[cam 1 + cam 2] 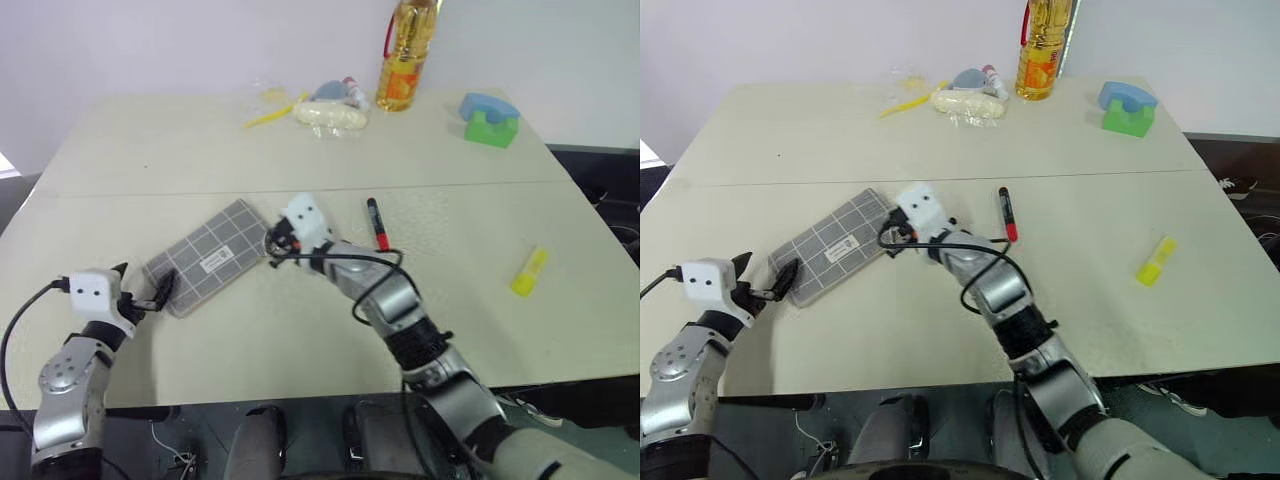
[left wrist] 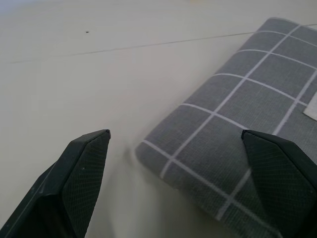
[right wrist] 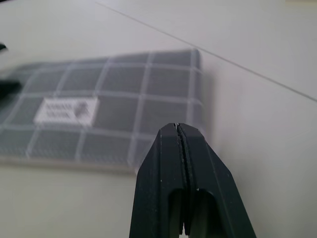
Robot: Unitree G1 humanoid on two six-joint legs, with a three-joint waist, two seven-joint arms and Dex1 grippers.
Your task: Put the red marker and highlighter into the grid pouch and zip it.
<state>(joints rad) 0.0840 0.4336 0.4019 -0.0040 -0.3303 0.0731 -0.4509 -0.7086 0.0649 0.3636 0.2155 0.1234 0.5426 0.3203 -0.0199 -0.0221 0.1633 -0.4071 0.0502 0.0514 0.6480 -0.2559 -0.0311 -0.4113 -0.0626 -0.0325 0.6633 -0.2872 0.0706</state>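
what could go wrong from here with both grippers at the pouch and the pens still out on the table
1. The right gripper has its jaws shut on nothing beside the grid pouch; if it pushes on, it may shove the pouch instead of catching the zip.
2. The left gripper stands open over one corner only, so the pouch could pivot or slide out.
3. The red marker lies close by the right arm and the highlighter far off; the highlighter, near the table edge, could get knocked off.
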